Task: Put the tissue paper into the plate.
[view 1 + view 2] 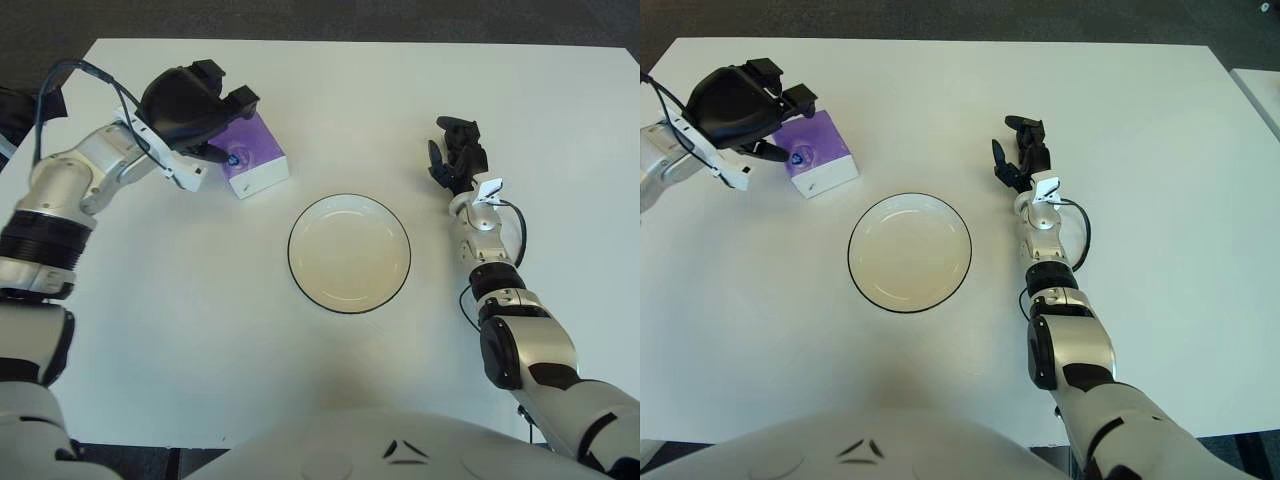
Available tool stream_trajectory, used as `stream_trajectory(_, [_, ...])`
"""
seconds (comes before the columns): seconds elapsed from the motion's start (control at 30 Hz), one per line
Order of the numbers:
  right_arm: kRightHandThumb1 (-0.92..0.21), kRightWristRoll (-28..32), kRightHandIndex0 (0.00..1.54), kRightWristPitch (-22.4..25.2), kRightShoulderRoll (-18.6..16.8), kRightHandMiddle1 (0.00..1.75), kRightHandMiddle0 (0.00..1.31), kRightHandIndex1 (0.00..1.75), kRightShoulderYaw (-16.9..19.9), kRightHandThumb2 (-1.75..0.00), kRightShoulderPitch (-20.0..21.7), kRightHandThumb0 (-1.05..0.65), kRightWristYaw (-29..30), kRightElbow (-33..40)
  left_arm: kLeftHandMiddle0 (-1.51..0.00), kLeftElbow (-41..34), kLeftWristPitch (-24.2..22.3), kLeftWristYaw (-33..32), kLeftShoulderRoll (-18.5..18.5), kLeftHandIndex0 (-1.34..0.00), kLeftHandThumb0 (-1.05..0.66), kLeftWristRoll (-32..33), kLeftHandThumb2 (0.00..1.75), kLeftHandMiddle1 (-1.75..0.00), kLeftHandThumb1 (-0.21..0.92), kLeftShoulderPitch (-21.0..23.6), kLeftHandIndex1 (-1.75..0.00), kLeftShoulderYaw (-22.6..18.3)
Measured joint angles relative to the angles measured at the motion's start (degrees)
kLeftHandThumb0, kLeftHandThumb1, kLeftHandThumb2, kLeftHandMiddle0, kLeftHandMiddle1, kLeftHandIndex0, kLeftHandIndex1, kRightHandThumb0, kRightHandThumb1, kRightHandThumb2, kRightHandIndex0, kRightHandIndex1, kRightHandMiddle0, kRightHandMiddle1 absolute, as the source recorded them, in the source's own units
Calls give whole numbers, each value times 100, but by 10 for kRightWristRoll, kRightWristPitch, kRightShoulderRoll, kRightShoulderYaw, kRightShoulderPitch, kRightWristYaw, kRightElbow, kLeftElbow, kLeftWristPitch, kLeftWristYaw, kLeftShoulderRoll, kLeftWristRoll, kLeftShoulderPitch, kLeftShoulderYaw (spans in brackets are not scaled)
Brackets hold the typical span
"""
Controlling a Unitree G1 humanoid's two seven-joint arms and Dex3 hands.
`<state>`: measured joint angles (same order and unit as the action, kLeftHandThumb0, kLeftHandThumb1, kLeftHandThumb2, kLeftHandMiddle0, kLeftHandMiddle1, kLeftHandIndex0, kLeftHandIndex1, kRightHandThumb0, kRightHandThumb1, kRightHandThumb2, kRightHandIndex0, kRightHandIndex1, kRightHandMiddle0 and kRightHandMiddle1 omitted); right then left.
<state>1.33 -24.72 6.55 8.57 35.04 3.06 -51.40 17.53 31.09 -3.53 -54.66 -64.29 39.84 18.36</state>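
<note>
A purple and white tissue box (258,163) lies flat on the white table, up and left of an empty white plate (349,255) with a dark rim. My left hand (222,127) hovers at the box's left end. Its black fingers are spread, one over the far edge and one at the near left corner, and nothing is closed on the box. The hand covers the box's left corner. To the right of the plate, my right hand (455,157) stays idle with its fingers relaxed and empty.
The white table (200,320) has its far edge near the top of the view, with dark floor beyond. A black cable (68,72) loops from my left forearm near the table's left corner.
</note>
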Motion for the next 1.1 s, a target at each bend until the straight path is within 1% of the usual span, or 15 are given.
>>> stream_trajectory(0.07, [-82,0,36,0,1,110,3,22,1,-55,0,-59,2,-2,0,0,-3,6,-5,0,-96,-16,26,-1,71,0,-21,4])
stream_trajectory(0.17, [-82,0,36,0,2,110,3,22,2,-55,0,-59,3,-3,0,0,-9,7,-9,0,-95,-28,24,0,72,0,-14,9])
stream_trajectory(0.3, [-82,0,36,0,2,110,3,22,1,-55,0,-59,3,-3,0,0,-15,4,-10,0,-94,-41,22,0,72,0,-9,15])
stream_trajectory(0.63, [-82,0,36,0,1,110,3,22,0,-55,1,-59,3,-4,0,13,-22,-8,-10,0,-96,-62,20,0,74,0,-6,30])
stream_trajectory(0.83, [-82,0,36,0,1,110,3,22,0,-55,1,-59,3,-4,0,25,-16,-1,-12,0,-97,-62,19,0,75,2,-5,42])
stream_trajectory(1.0, [-82,0,36,0,1,110,3,21,0,-55,1,-59,3,-4,0,33,-12,1,-13,0,-97,-61,17,0,76,2,-8,45])
stream_trajectory(1.1, [-82,0,36,0,1,110,3,21,0,-55,1,-59,3,-4,0,37,-12,1,-13,0,-99,-61,16,0,78,3,-5,46])
